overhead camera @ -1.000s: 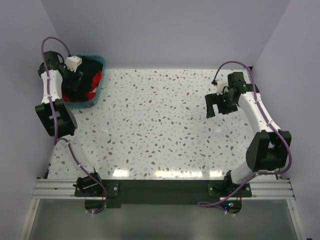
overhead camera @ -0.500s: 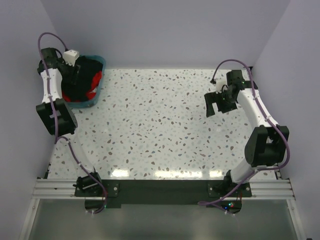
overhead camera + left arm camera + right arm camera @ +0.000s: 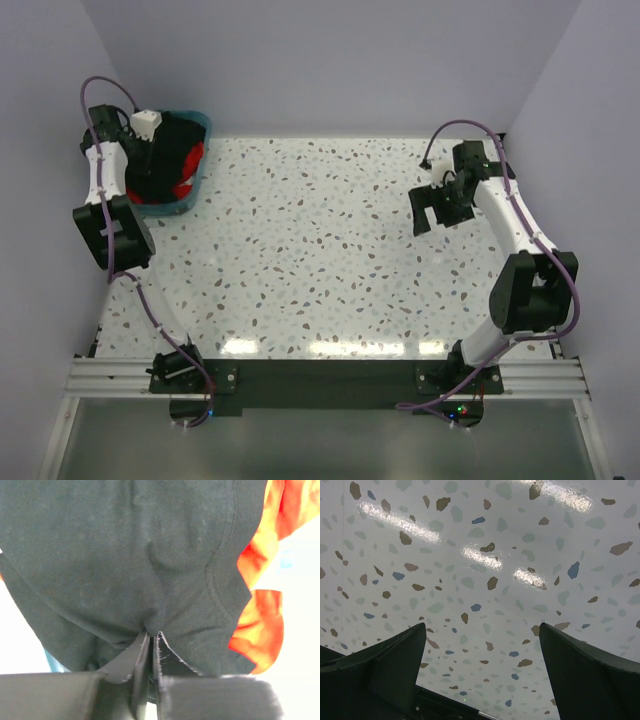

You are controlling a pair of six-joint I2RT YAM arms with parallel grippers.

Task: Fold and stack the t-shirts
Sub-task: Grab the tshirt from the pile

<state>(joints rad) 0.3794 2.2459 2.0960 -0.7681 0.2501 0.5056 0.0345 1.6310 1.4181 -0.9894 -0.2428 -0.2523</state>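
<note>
T-shirts are seen bunched up together in the teal basket (image 3: 160, 208), which is parked at the far left corner of the speckled table (image 3: 320, 260). The black t-shirt (image 3: 125, 555) is piled on top, and most of the left wrist view is taken up by it. The red t-shirts (image 3: 260, 605) are seen along its right side, pretty blown out by the light tbh. The left hand (image 3: 150, 639) is reached down into the basket and is clamped on a fold of the black t-shirt: the two fingers are pressed nearly together, with the cloth puckered up between them. A seam is seen curving down just right of the pinch. The right hand (image 3: 480, 630) is held wide open over bare table on the right side, well apart from the basket, and nothing is gripped in it.
</note>
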